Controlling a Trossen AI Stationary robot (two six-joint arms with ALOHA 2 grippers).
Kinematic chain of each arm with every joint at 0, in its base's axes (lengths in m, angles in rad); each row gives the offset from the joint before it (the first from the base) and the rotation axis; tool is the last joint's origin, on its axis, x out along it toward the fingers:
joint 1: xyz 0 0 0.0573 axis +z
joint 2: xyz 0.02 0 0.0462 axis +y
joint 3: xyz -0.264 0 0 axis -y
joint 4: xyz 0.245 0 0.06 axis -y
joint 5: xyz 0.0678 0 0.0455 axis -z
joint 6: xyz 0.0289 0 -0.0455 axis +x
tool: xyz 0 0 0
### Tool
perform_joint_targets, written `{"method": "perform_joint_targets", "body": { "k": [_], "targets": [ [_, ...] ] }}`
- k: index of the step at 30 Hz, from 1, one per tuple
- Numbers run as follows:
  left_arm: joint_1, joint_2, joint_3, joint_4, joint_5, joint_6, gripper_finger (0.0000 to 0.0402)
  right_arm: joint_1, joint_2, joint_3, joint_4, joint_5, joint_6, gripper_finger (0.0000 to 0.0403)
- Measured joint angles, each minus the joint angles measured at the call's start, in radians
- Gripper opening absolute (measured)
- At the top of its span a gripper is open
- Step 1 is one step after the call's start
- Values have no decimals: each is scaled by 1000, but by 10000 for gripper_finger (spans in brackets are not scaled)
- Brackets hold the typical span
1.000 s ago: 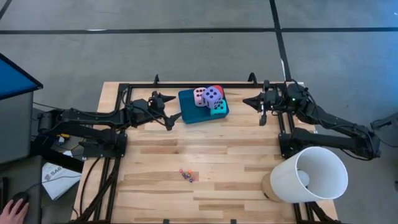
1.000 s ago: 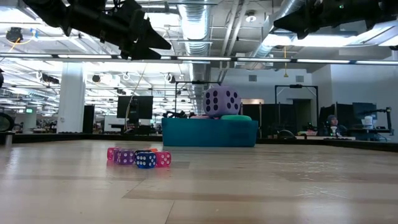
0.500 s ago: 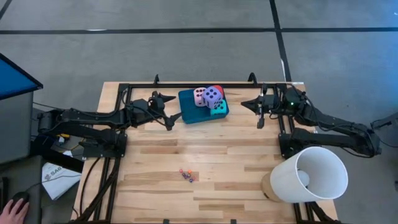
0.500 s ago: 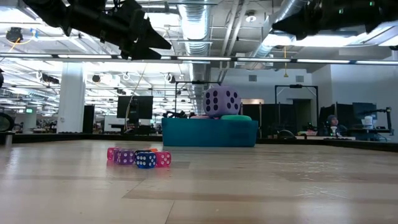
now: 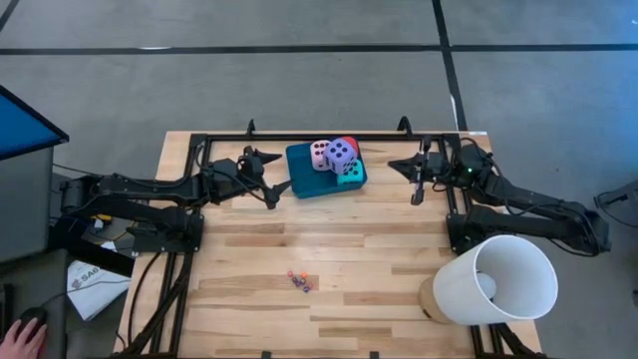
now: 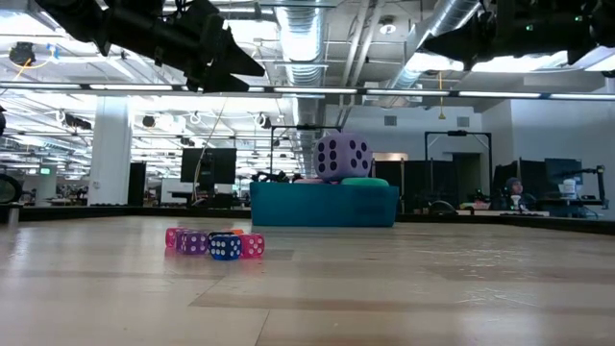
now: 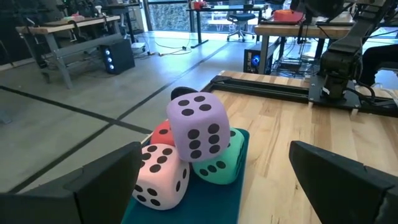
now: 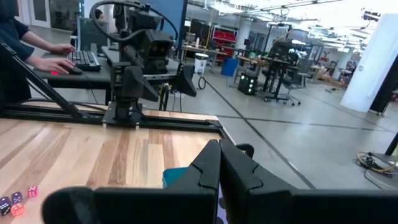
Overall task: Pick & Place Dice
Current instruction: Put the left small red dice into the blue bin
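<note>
Four large soft dice are piled on the teal tray [image 5: 304,179] at the far middle of the table. The pink die [image 7: 160,176], red die [image 7: 163,132] and turquoise die [image 7: 217,163] rest on the tray. The purple die [image 7: 199,126] sits tilted on top of them. My left gripper [image 5: 267,178] hovers open just left of the tray, pointing at the pile, with nothing between its fingers. My right gripper [image 5: 392,165] is shut and empty, raised to the right of the tray and pointing toward it.
Several small coloured dice [image 5: 299,282] lie in a cluster near the table's middle front. A big white cone-shaped shade [image 5: 495,281] lies at the near right corner. A black frame rail [image 5: 299,136] runs along the far edge. A person's hand [image 5: 20,334] rests off the table at the lower left.
My right gripper has sunk a little beside the tray and stayed shut. The dice and the tray have not moved.
</note>
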Motion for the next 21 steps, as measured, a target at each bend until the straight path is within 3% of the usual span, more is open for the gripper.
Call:
{"method": "perform_joint_targets", "body": {
  "k": [21],
  "targets": [
    [0,0,0,0,2,0,396,3,-5,0,-3,0,18,0]
  ]
}}
